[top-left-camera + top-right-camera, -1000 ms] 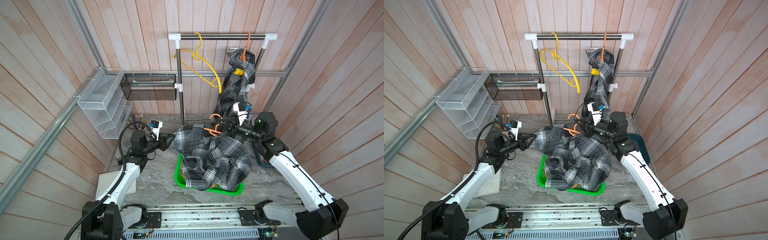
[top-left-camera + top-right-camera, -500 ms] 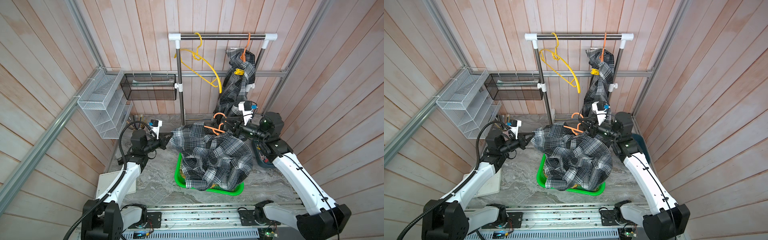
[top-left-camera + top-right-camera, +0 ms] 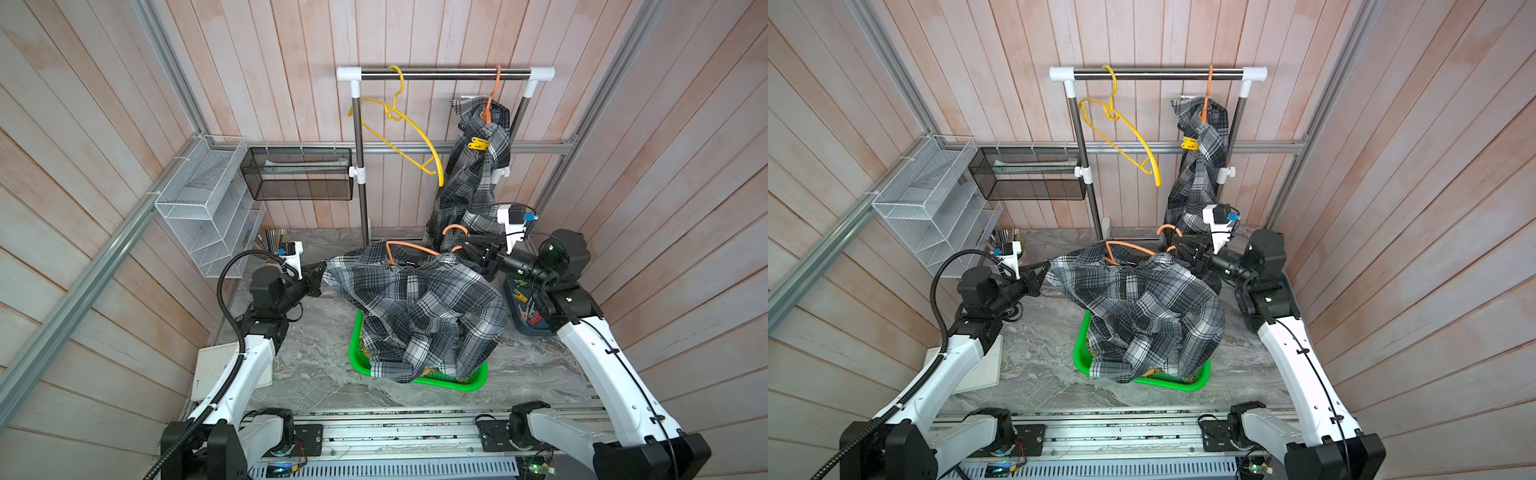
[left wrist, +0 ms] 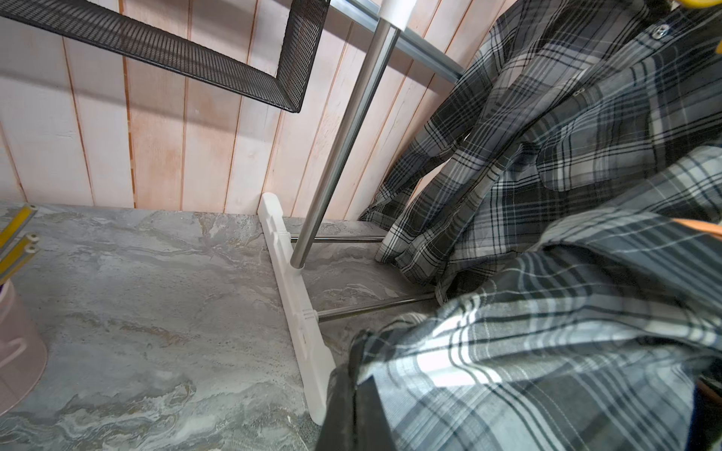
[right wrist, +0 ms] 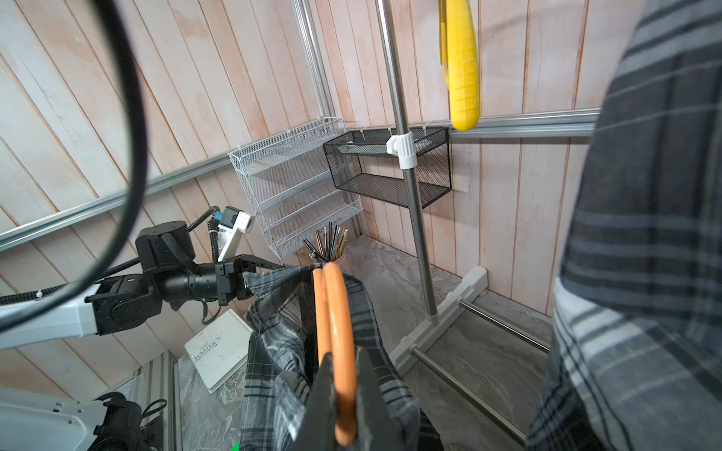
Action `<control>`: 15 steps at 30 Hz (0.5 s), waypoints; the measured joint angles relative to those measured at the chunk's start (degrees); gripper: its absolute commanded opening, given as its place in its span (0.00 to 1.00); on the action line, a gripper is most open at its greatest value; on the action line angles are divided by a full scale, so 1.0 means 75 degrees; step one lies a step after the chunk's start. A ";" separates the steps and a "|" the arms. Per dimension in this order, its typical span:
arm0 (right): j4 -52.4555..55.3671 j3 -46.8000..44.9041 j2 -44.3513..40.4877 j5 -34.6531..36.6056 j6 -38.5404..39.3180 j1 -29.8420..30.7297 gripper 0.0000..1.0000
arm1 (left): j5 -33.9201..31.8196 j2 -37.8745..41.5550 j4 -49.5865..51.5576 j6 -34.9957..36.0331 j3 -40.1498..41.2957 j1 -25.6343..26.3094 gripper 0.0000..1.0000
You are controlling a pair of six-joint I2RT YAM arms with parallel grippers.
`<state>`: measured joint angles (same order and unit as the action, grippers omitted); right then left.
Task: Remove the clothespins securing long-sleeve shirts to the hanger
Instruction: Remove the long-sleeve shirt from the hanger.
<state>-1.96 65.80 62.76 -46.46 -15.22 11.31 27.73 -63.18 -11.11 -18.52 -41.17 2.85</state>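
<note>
My left claw (image 3: 321,277) pinches the hem of the grey plaid shirt (image 3: 424,316), its tips buried under cloth in my left wrist view but plain from the right wrist. The shirt hides most of the green basket (image 3: 465,384), and bare worktop (image 3: 316,332) flanks it. My right claw (image 5: 344,375) clamps the orange hanger (image 5: 338,312). A yellow clothespin (image 3: 478,143) grips the hanging shirt (image 3: 469,183).

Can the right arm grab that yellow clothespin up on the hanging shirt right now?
Probably not yet. The right gripper is shut on the orange hanger carrying a plaid shirt, and the yellow clothespin sits much higher, near the rail.
</note>
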 measured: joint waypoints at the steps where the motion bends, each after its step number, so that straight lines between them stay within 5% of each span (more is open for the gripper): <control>1: 0.0000 -0.0003 -0.0003 -0.0029 -0.0006 -0.0041 0.00 | -0.0020 0.0006 0.0006 -0.0006 0.0058 -0.0003 0.00; 15: 0.0041 -0.0082 -0.0382 -0.0460 -0.0076 -0.0463 0.00 | 0.0157 -0.0050 0.0259 -0.0315 0.0146 -0.0079 0.00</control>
<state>-1.65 65.19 59.90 -49.91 -15.79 7.84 28.91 -63.55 -9.17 -20.88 -40.07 2.26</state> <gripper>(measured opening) 0.077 0.044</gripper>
